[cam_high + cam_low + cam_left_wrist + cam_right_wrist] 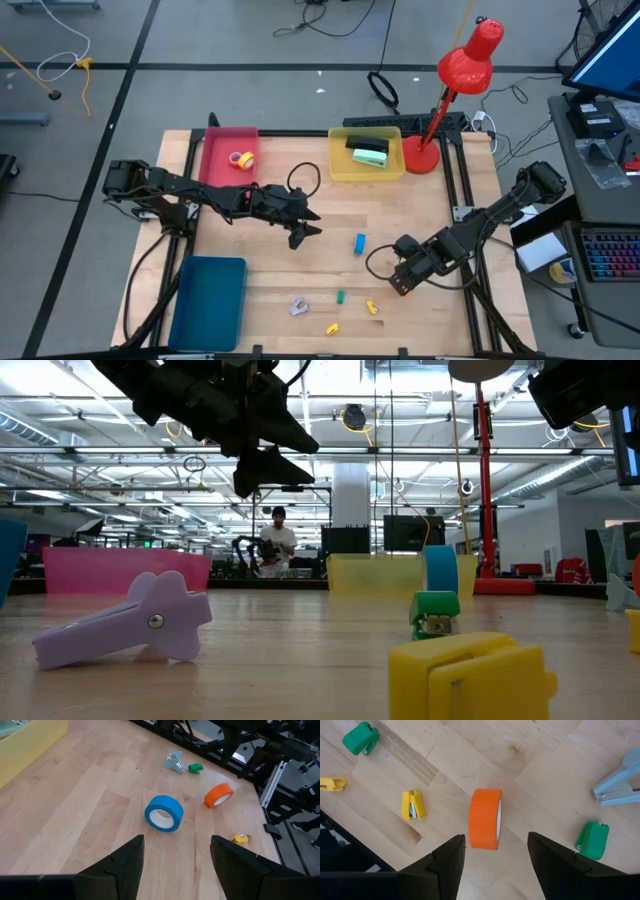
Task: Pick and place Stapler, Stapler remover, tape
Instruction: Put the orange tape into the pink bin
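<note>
Blue tape (360,243) upright on its edge, mid-worktop, apart from everything else. Orange tape (485,819) also on edge, nearer the right arm, with a small yellow block (413,804) and a green block (592,840) close by. Yellow tape (241,160) already in the pink tray (213,165); stapler (368,152) in the yellow tray (340,170); lilac stapler remover (299,306) lying loose near the front of the worktop (270,270).

Left claw (306,232) spread, empty, raised above the wood and aimed at the blue roll. Right claw (402,281) spread too, empty, straight over the orange roll.

Likely trouble: either roll, balanced on edge, set rolling by one finger touching first; a tipped roll then too flat for a clean pinch. Also a risk of shoving the small blocks aside on the descent.

Orange roll hidden beneath the right arm from overhead, plain only in the wrist views. Height of the left claw over the wood clear from table level alone.
</note>
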Robot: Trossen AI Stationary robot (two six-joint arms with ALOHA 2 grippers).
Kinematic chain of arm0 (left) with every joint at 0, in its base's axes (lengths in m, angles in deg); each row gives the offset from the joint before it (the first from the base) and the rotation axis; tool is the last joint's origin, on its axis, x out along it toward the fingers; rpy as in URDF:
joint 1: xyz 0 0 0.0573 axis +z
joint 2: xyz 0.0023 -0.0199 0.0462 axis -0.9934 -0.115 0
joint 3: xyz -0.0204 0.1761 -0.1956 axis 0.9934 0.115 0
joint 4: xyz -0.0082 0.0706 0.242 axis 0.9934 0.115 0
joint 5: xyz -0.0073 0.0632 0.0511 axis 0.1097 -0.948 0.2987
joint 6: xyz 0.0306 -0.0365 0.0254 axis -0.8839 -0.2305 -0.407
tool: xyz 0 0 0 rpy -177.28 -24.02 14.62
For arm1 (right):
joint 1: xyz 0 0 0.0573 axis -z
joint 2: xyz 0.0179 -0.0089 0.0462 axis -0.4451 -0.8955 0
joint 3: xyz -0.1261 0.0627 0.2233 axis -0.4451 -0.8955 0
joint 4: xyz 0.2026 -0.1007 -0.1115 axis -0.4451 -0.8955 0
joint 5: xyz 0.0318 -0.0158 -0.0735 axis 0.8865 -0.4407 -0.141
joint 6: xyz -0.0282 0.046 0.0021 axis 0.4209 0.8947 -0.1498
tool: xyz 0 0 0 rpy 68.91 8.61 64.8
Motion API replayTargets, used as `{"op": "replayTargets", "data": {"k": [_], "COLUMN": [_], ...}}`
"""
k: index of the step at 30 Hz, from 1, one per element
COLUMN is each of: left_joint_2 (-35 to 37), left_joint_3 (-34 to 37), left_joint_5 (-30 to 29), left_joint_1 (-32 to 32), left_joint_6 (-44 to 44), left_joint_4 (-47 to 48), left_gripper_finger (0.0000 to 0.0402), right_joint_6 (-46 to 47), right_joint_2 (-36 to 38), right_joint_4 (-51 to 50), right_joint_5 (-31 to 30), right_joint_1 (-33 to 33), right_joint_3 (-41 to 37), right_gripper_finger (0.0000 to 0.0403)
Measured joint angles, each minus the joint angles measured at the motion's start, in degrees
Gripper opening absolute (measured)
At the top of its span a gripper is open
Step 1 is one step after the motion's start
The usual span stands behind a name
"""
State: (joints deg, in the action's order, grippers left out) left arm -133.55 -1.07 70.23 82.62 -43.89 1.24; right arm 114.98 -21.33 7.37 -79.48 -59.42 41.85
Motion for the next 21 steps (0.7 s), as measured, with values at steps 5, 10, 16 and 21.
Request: {"op": "replayTargets", "data": {"k": [5, 10, 16, 21], "left_joint_2": [0.0, 0.0, 0.02, 0.02], "left_joint_3": [0.0, 0.0, 0.0, 0.0], "left_joint_5": [-0.04, -0.07, -0.07, -0.07], "left_joint_1": [0.0, 0.0, 0.0, 0.0], "left_joint_6": [-0.02, -0.04, -0.07, -0.07], "left_joint_4": [0.0, 0.0, 0.02, 0.07], "left_gripper_finger": [0.0225, 0.0225, 0.0225, 0.0225], "right_joint_6": [0.09, 0.09, -1.15, -1.33], "right_joint_2": [0.0, 0.0, -0.17, -0.22], "right_joint_4": [0.14, 0.4, 2.36, 7.71], "right_joint_5": [1.44, 1.41, 1.42, 3.09], "right_joint_1": [0.0, 0.0, 0.13, 0.55], "right_joint_3": [0.0, 0.0, -0.99, -4.13], "right_gripper_finger": [0.0208, 0.0208, 0.0208, 0.0208]}}
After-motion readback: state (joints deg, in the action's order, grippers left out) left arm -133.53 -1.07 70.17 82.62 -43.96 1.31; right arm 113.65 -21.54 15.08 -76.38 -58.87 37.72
